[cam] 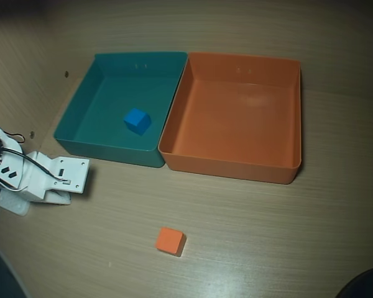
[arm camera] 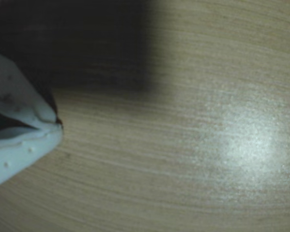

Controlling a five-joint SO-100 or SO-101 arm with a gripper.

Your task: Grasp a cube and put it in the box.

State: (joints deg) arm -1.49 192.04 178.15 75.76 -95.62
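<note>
My fingers (arm camera: 55, 124) show at the left edge of the wrist view, pale and blurred, their tips pressed together with nothing between them; beyond them there is only the wood-grain surface (arm camera: 193, 159), with a dark shadow across the upper left and a bright glare patch to the right. In the overhead view my arm (cam: 46, 177) sits at the far left, white with black cables, low over the surface (cam: 286, 236); I cannot make out my fingers there. The cube (cam: 170, 240) lies alone on the bare wood near the lower middle of that view, flat on one face, well apart from my arm and from both trays. The box (cam: 236, 166) stands above it toward the right, shallow and square, its floor bare; its left wall touches the right wall of the teal tray (cam: 105, 149), which stands side by side with it; a small blue cube (cam: 137, 120) rests on the teal tray's floor, near the middle, apart from the walls.
</note>
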